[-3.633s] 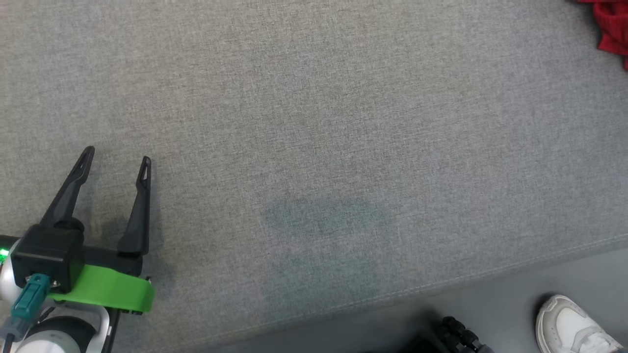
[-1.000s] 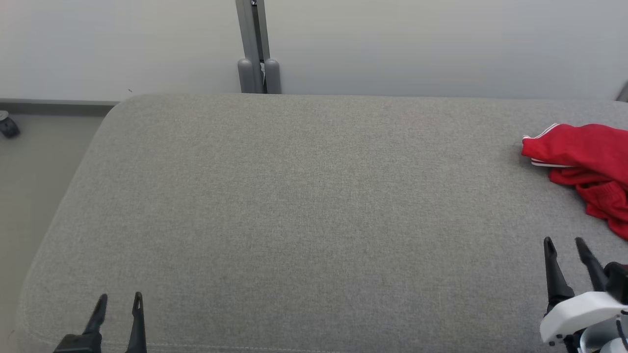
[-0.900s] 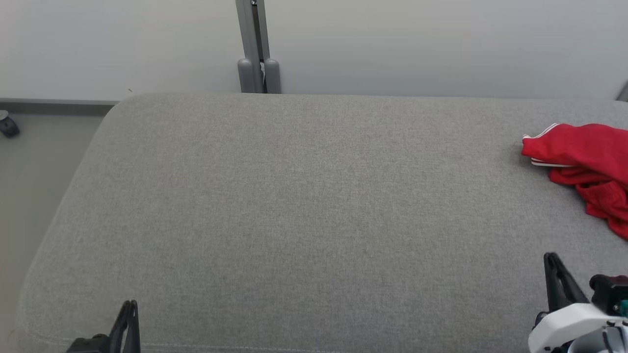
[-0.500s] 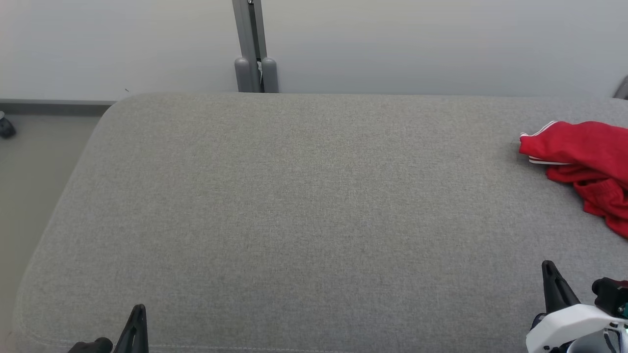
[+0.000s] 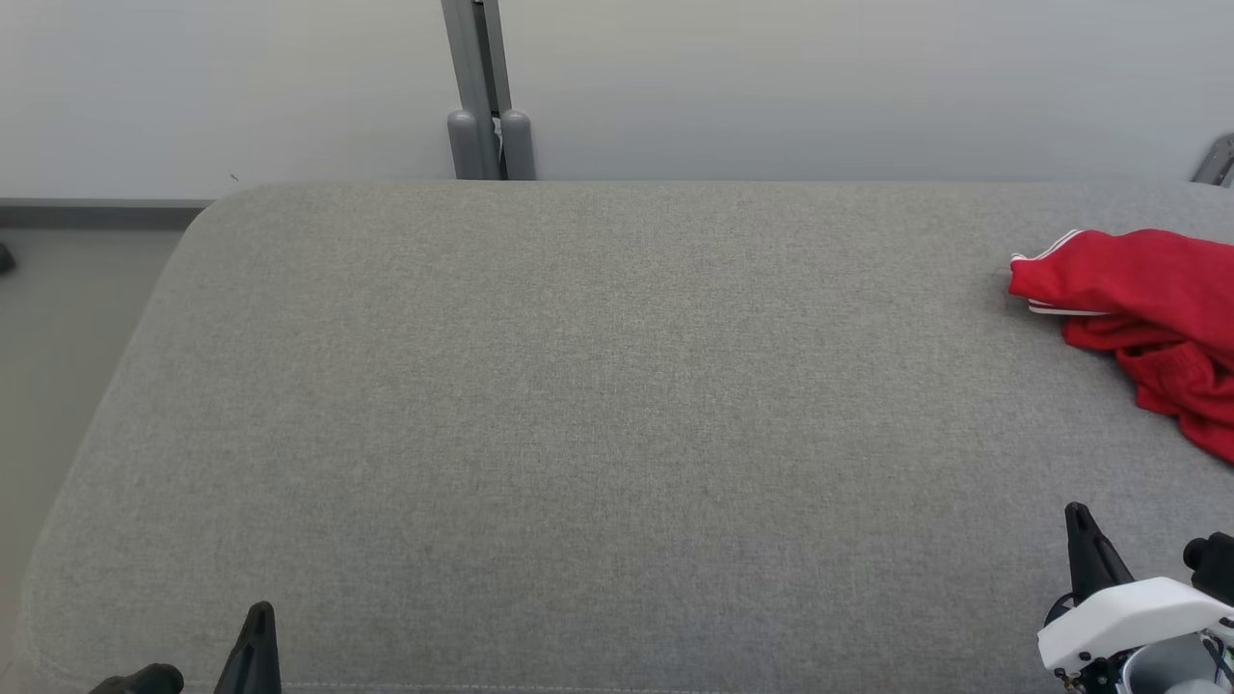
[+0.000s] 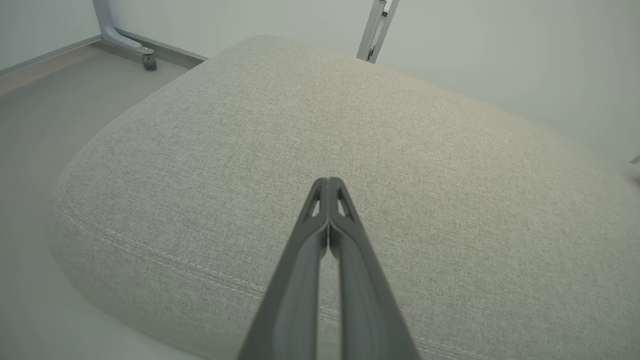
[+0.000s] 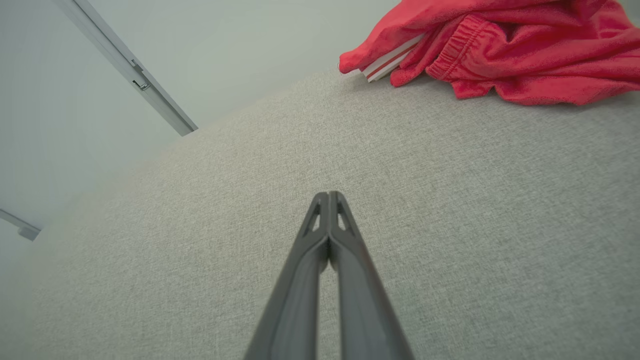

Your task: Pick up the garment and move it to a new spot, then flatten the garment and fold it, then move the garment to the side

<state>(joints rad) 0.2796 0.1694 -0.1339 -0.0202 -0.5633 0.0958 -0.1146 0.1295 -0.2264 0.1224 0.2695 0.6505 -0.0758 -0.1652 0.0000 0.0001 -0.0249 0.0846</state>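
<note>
Wall (image 5: 771,87): pale and plain, it stands behind the far edge of the cushion.
Cushion (image 5: 578,405): a wide pad of grey woven fabric with rounded corners and a stitched seam along its near edge.
Floor (image 5: 58,308): smooth and grey-beige, beside the left end of the cushion.
Garment (image 5: 1147,308): red cloth with white stripes on one hem, and an elastic band that shows in the right wrist view. It lies crumpled on the far right part of the cushion and runs past the right border of the head view. No gripper touches it.
Post (image 5: 477,96): a grey metal bar, upright against the wall, just behind the far edge of the cushion.
Right gripper (image 7: 328,196): the two dark fingers are pressed together with nothing between them. It is over the near right part of the cushion, apart from the garment. Whether the tips touch the fabric, I cannot tell.
Left gripper (image 6: 328,182): the fingers are also pressed together and hold nothing. It is over the near left corner of the cushion.
Wheel (image 6: 148,62): a small dark caster on the floor, beyond the left end of the cushion.
</note>
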